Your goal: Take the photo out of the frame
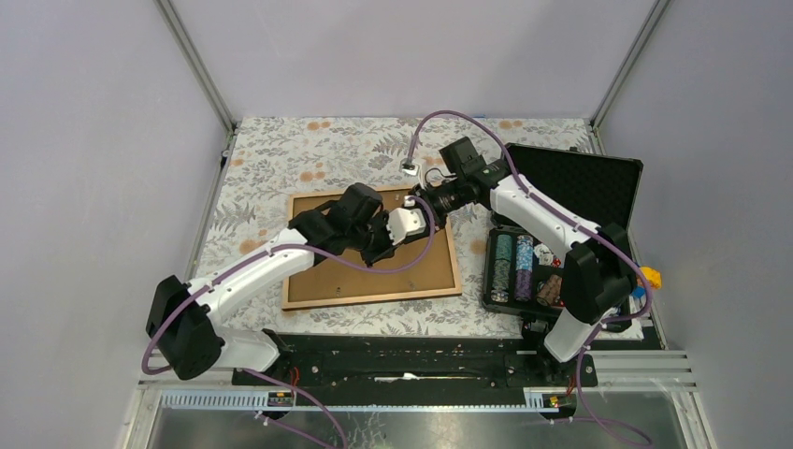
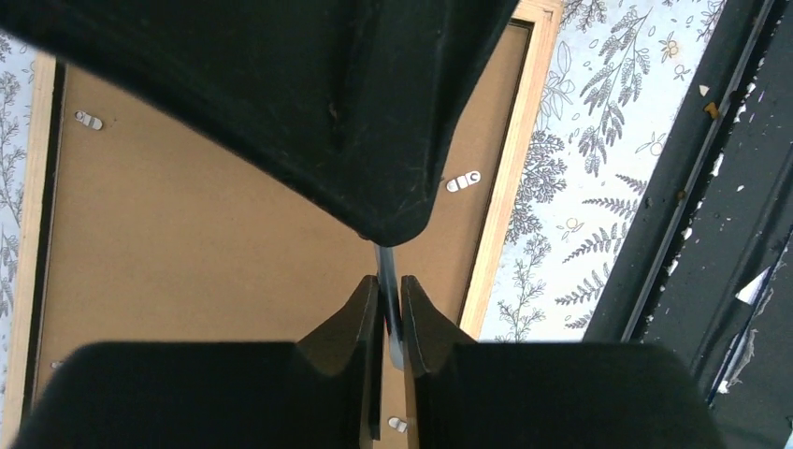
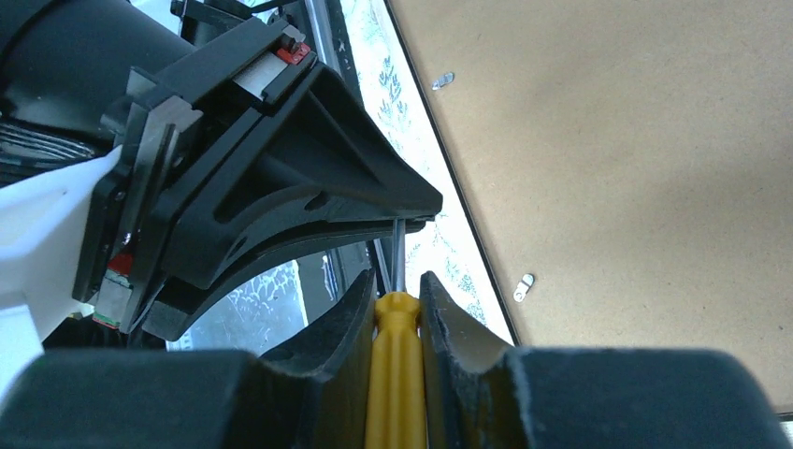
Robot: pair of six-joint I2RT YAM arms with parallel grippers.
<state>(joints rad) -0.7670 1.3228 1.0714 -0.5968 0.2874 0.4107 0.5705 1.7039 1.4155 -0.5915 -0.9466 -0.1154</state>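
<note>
Over the middle of the frame (image 1: 337, 271), the right claw (image 3: 397, 288) is gripping a yellow-handled screwdriver (image 3: 395, 374), and the left claw (image 2: 391, 288) is pinching its shaft (image 2: 389, 313).

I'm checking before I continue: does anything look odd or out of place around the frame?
Yes: both grippers share one tool. The right gripper clamps the screwdriver by its yellow handle while the left gripper pinches its thin metal shaft, above the face-down frame. The frame lies slightly askew on the table, with no visible damage.
</note>
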